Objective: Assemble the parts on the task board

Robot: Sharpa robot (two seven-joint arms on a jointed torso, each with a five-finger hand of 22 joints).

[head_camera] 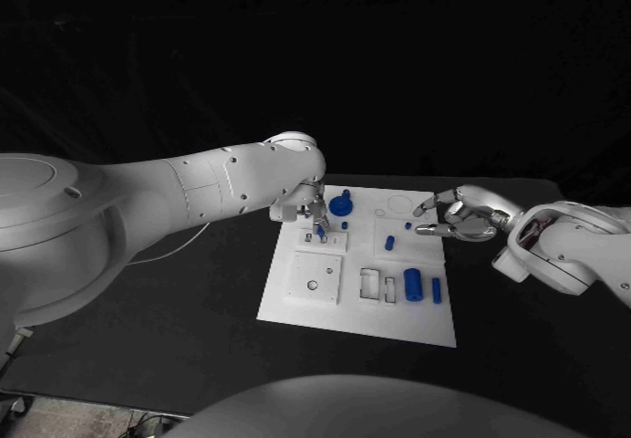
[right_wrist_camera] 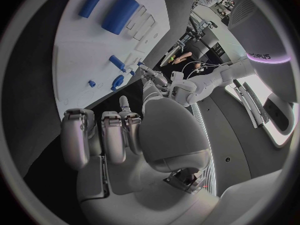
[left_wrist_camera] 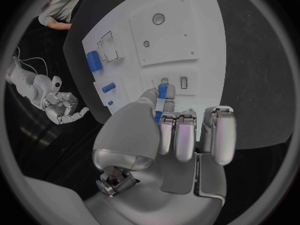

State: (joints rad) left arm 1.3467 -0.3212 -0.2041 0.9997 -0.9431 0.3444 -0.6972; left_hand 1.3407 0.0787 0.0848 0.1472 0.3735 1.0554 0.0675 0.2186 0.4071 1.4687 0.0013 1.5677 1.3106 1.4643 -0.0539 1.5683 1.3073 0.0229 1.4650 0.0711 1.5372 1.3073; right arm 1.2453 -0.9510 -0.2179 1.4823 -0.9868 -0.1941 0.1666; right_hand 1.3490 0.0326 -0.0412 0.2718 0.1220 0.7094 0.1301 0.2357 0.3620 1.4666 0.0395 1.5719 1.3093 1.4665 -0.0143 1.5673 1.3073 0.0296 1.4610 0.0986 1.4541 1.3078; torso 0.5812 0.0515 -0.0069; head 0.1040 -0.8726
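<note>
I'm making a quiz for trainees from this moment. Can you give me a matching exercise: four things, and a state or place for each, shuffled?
Things:
1. left hand
2. right hand
3. big blue cylinder
4. task board

States or places:
A. lies on the board near its near edge
B. white, flat on the black table
C. pinches a small blue part
D. holds nothing, fingers apart

Pairs: 1-C, 2-D, 3-A, 4-B
</note>
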